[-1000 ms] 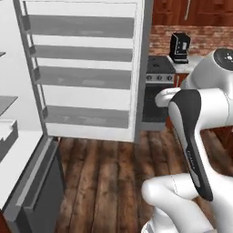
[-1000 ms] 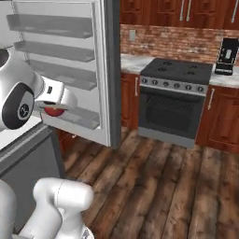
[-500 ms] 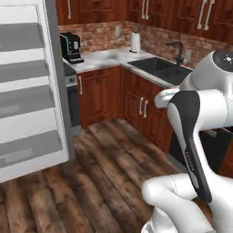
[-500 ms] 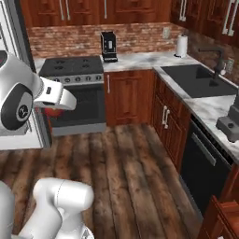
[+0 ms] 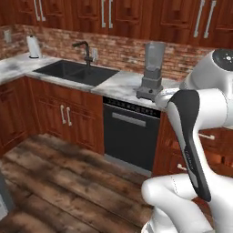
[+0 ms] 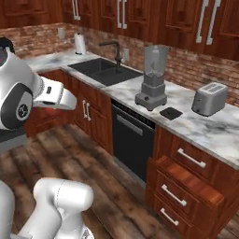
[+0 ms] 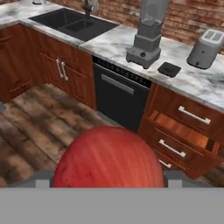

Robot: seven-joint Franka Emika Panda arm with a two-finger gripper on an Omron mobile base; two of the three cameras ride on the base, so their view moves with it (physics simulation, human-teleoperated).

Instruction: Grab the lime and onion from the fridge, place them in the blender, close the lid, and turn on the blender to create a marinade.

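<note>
The marble-topped table (image 6: 205, 128) runs along the brick back wall above dark wooden cabinets, with a black dishwasher front (image 6: 132, 142) set under it and a plank floor (image 5: 68, 182) in front. At its left end a dark sink (image 6: 103, 72) with a curved black tap is let into the top, and a white roll stands upright in the far corner (image 6: 80, 44).

The blender (image 6: 152, 77) stands upright on the table just right of the sink, above the dishwasher — a clear tapered jar on a grey boxy base, the jar's top uncovered. The lid (image 6: 171, 113), a flat black squarish cap, lies on the marble just to the right of the blender's base, apart from it. Farther right, well clear of the lid, sits a squat silver toaster (image 6: 209, 98). Below the table to the right of the dishwasher, one wooden drawer (image 7: 183, 133) stands pulled partly out.

The white arm (image 5: 193, 123) is raised in front of the base, well short of the table. In the hand view the jaws stand wide on either side of the onion (image 7: 109, 159) — a round reddish ball that sits between the two dark tips and presses up close to the camera, held over the floor with the dishwasher and blender ahead of it.
</note>
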